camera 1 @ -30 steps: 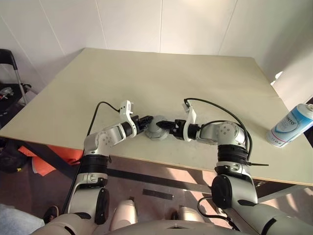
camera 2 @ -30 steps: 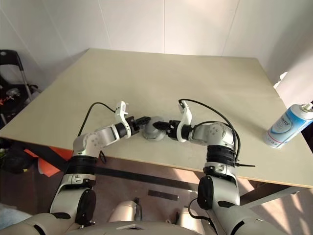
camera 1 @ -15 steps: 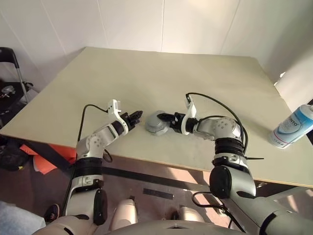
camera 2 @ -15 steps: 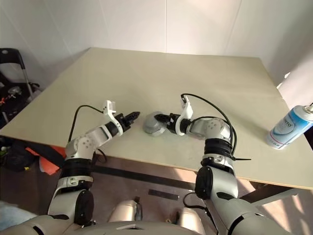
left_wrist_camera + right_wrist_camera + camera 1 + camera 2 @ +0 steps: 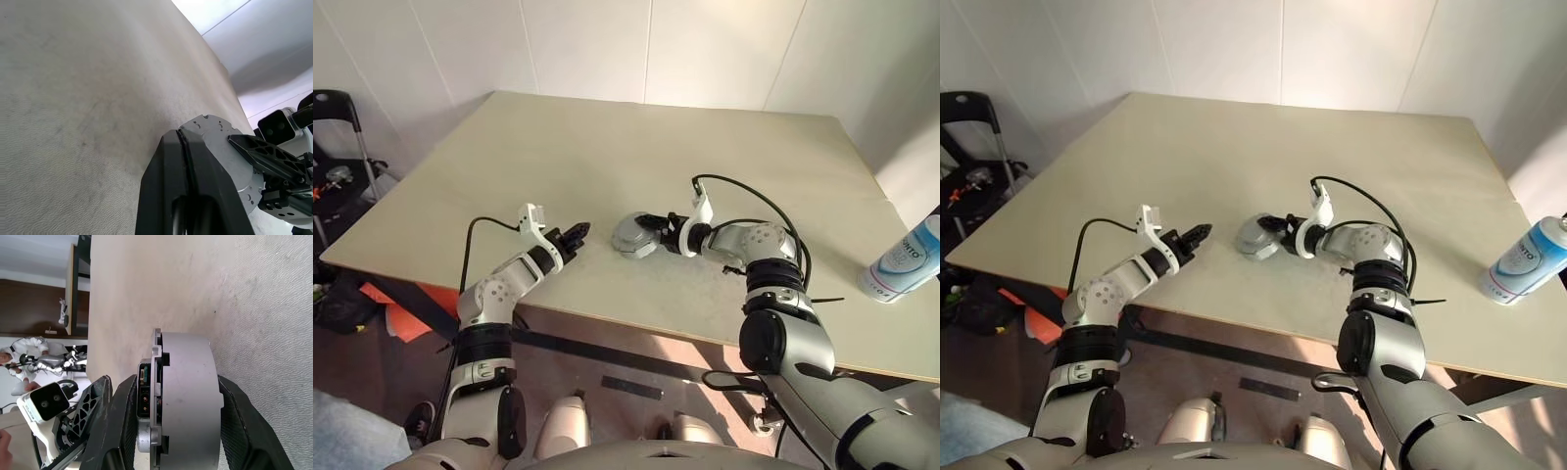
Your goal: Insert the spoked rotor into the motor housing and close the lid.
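White-walled room, pale tabletop (image 5: 636,157) with a spray can (image 5: 906,259) at the right edge. Motor housing (image 5: 633,235) held flat near the middle, flat faces up and down, clamped across its thickness by the right end effector (image 5: 658,229) reaching from 3 o'clock. Left end effector (image 5: 576,234) pinched together, empty, at 9 o'clock of the housing, apart, pointing toward it.

The left pincer (image 5: 576,233) has drawn away from the motor housing (image 5: 632,235), now apart from it.
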Controlling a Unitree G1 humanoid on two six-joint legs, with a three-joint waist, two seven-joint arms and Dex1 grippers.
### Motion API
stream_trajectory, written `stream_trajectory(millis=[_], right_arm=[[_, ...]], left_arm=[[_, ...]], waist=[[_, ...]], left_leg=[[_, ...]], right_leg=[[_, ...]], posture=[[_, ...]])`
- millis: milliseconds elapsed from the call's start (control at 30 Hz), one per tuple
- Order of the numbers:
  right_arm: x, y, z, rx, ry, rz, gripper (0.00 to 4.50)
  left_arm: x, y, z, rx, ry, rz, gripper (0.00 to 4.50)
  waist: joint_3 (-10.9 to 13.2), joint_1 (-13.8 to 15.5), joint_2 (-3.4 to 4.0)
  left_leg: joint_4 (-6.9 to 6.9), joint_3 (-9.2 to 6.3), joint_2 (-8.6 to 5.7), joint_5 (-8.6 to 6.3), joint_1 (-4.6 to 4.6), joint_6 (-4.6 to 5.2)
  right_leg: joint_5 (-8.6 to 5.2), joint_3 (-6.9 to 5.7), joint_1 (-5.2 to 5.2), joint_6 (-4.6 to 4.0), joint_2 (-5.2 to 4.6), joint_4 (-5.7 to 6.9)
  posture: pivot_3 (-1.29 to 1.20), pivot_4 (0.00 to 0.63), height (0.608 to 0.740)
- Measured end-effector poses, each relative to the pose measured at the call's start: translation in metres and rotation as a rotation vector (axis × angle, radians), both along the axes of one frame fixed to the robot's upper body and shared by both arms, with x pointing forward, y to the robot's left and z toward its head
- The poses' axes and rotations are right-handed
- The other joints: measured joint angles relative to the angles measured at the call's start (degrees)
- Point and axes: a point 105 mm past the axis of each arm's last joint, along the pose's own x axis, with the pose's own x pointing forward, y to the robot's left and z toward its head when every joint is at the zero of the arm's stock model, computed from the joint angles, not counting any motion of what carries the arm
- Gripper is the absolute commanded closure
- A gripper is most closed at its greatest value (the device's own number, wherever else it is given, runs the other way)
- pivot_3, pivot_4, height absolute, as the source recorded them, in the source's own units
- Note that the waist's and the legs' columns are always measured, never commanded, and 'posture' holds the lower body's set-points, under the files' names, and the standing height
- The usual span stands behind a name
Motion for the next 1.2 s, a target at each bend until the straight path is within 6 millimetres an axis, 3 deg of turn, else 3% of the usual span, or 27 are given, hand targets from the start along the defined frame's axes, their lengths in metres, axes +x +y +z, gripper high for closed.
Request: stream_trajectory(millis=[167, 300, 567, 667, 1100, 1200], right_arm=[[0.003, -0.003, 0.001, 0.032, 0.01, -0.037, 2.29], [0.016, -0.015, 0.008, 0.059, 0.019, -0.142, 2.29], [0.056, -0.04, 0.068, 0.298, -0.088, -0.401, 2.29], [0.06, -0.044, 0.072, 0.352, -0.09, -0.448, 2.29], [0.062, -0.044, 0.073, 0.418, -0.076, -0.48, 2.29], [0.055, -0.021, 0.079, 0.387, -0.102, -0.372, 2.29]], left_arm=[[-0.001, 0.001, -0.002, 0.002, 0.009, 0.005, 4.5], [-0.001, 0.0, -0.002, -0.003, 0.008, 0.004, 4.5], [-0.001, -0.004, 0.002, -0.09, 0.011, 0.018, 4.5], [0.0, -0.003, 0.004, -0.128, 0.014, 0.033, 4.5], [0.009, 0.009, 0.013, -0.312, 0.05, 0.133, 4.5], [0.02, 0.01, 0.022, -0.358, 0.054, 0.164, 3.92]], waist=[[0.0, 0.1, -0.01], [0.0, 0.1, -0.01], [0.0, -0.2, 0.0], [0.0, -0.2, 0.0], [0.1, -0.2, 0.0], [0.1, -0.3, 0.0]], left_leg=[[0.01, 0.0, 0.0, 0.0, -0.11, 0.0], [0.12, 0.01, 0.01, 0.01, -0.5, 0.0], [1.29, 0.0, 0.1, -0.44, -1.97, 0.75], [1.62, 0.0, 0.15, -0.57, -2.16, 0.99], [1.95, 0.01, 0.23, -0.54, -2.21, 0.89], [1.95, 0.0, 0.28, -0.52, -2.18, 0.87]], right_leg=[[0.0, 0.0, -0.1, 0.0, 0.0, 0.02], [0.04, -0.01, -0.49, -0.01, 0.0, 0.11], [0.21, -0.1, -1.66, 0.21, 0.01, 0.68], [0.21, -0.14, -1.69, 0.21, 0.0, 0.75], [0.23, -0.19, -1.7, 0.22, -0.05, 1.01], [0.24, -0.19, -1.71, 0.22, -0.02, 1.03]], posture=[[0.0, 0.0, 0.74], [0.0, 0.0, 0.74], [0.0, 0.0, 0.74], [0.0, 0.0, 0.74], [0.0, 0.0, 0.74], [0.0, 0.0, 0.74]])
